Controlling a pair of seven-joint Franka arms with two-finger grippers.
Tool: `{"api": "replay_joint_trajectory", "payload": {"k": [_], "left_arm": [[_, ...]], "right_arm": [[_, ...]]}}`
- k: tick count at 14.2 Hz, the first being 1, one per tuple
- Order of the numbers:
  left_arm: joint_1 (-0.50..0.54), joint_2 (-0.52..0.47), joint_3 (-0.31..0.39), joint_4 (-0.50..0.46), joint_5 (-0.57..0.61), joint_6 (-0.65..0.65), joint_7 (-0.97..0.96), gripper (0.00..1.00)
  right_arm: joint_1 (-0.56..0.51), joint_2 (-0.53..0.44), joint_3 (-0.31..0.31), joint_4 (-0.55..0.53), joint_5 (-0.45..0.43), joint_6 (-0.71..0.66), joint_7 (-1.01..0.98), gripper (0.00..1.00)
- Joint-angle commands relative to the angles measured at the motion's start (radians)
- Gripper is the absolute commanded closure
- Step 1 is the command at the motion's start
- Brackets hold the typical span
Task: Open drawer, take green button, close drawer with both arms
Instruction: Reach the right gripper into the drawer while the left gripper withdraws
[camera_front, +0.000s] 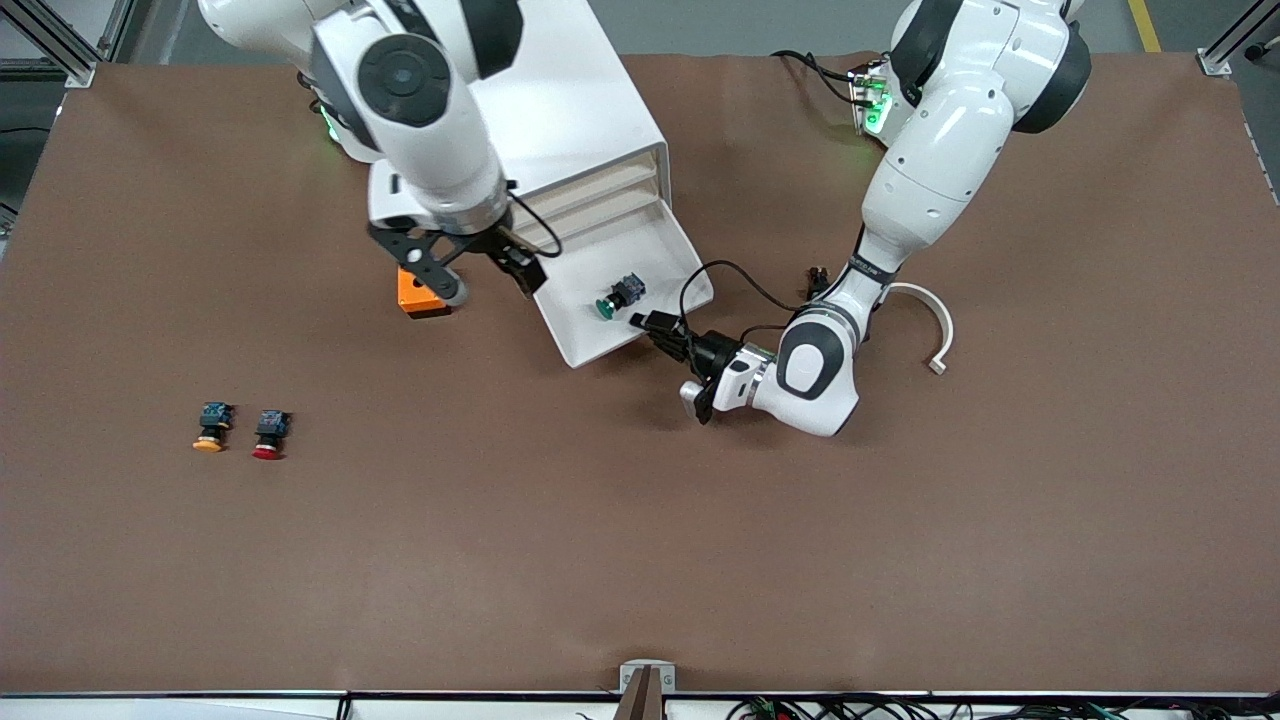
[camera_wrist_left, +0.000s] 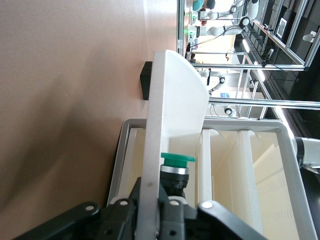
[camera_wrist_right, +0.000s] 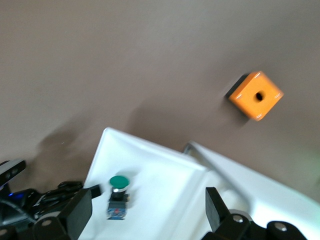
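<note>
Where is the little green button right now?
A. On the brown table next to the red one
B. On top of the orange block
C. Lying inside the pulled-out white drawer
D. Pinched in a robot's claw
C, the green button lies on the floor of the open drawer, with no claw touching it; the right claw hangs open above the drawer.

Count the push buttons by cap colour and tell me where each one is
Green: 1, the button lying in the open drawer.
Red: 1, the red-capped button on the table toward the right arm's end.
Yellow: 1, the yellow-capped button beside the red one.
Total: 3
</note>
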Motion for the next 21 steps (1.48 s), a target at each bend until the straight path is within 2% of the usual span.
{"api": "replay_joint_trajectory", "payload": {"k": [1,3,5,10,14,21], "left_arm": [[-0.002,-0.003,0.002,0.023,0.003,0.006,-0.068,0.00],[-0.006,-0.012,0.008,0.026,0.053,0.007,-0.134,0.00],[0.003,-0.012,0.019,0.076,0.157,0.009,-0.194,0.00],[0.007,-0.028,0.100,0.174,0.377,0.006,-0.299,0.00],[0.001,-0.077,0.218,0.205,0.578,0.004,-0.340,0.00],[0.006,-0.123,0.330,0.248,0.799,0.007,-0.334,0.00]], "right_arm": [[0.057,0.036,-0.013,-0.037,0.010,0.088,0.089,0.00],[0.075,0.077,-0.013,-0.037,0.028,0.154,0.143,0.00],[0.078,0.111,-0.013,-0.037,0.057,0.191,0.147,0.00],[0.077,0.166,-0.013,-0.034,0.137,0.257,0.149,0.00],[0.086,0.212,-0.013,-0.032,0.142,0.284,0.149,0.00],[0.112,0.281,-0.015,-0.011,0.134,0.287,0.173,0.00]]}}
